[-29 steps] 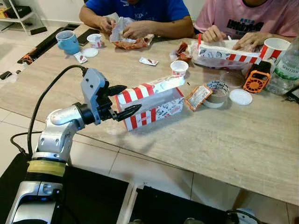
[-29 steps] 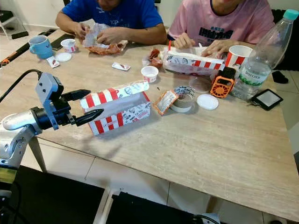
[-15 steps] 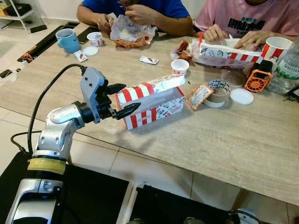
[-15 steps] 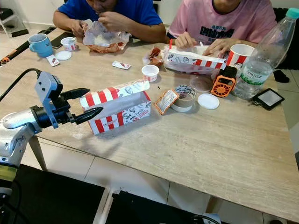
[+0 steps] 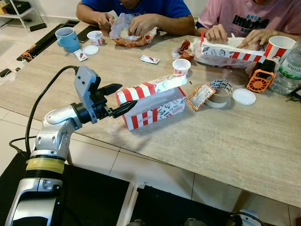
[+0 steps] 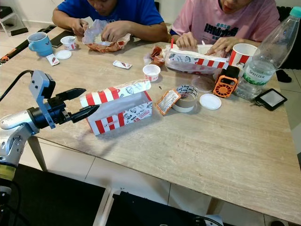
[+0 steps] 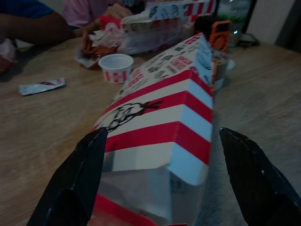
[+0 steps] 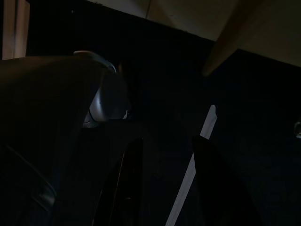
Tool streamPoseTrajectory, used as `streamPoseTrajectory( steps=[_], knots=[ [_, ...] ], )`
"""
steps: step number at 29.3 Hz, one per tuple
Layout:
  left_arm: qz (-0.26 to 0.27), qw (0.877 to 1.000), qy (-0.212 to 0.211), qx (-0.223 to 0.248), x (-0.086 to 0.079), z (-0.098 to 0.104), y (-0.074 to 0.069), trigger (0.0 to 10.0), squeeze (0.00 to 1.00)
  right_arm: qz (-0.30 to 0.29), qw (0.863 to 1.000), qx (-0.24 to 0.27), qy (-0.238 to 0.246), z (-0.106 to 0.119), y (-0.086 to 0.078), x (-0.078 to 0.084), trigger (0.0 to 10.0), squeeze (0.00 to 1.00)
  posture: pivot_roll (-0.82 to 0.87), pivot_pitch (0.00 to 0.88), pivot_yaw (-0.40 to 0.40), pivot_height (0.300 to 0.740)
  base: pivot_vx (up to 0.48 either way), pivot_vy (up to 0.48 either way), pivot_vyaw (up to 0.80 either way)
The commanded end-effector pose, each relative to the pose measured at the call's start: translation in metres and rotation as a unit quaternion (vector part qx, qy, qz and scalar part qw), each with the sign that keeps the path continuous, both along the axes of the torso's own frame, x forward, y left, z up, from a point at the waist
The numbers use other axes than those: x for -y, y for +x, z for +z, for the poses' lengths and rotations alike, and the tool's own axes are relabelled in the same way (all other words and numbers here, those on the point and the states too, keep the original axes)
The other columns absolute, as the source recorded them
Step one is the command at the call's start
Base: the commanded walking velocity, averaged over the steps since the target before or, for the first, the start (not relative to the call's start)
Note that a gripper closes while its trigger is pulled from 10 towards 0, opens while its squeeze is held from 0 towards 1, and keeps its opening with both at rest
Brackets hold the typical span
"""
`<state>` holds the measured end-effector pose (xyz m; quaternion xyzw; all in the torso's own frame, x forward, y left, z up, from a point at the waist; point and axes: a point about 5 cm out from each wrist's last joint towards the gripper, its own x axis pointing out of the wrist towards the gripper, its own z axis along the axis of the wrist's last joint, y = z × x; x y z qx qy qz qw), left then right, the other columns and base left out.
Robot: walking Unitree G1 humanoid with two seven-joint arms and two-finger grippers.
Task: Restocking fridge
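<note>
Early stage; left gripper (image 5: 117, 99) fingers spread wide, just short of the striped box (image 5: 153, 101) end, nothing grasped; box on table (image 5: 225, 136); fridge trip remains; right fingers unreadable

You have a red-and-white striped carton (image 5: 153, 102) with black print on its white side, lying on the pale beige wood-grain table (image 5: 225, 141). Your left gripper (image 5: 116, 98) has black fingers on a silver arm. Toward the far left corner stands a light blue mug (image 5: 67, 39). At the far right edge sit an orange gadget (image 5: 260, 78), a red-striped white cup (image 5: 277, 49) and a white lid (image 5: 243, 97).
</note>
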<state>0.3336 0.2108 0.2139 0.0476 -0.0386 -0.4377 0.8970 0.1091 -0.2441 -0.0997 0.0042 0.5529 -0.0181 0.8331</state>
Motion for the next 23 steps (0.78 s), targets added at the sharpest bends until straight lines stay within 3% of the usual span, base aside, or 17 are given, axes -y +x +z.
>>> streamPoseTrajectory(
  steps=[1, 11, 23],
  knots=[
    [-0.011, 1.0, -0.014, -0.01, 0.001, -0.003, -0.001, 10.0, 0.0, -0.001, 1.0, -0.002, -0.002, 0.0, -0.003, 0.002, 10.0, 0.0, -0.06, 0.176, 0.04, 0.74, 0.0, 0.0, 0.0],
    [-0.029, 0.999, -0.001, -0.022, 0.005, -0.01, -0.003, 10.0, 0.0, -0.001, 1.0, 0.0, -0.004, 0.001, -0.002, 0.004, 10.0, 0.0, -0.06, 0.192, 0.029, 0.74, 0.0, 0.0, 0.0],
    [0.002, 0.999, 0.019, -0.032, -0.002, -0.018, 0.002, 10.0, 0.0, -0.004, 1.0, 0.002, -0.001, 0.0, -0.002, 0.003, 10.0, 0.0, -0.07, 0.212, 0.038, 0.74, 0.0, 0.0, 0.0]
  ],
)
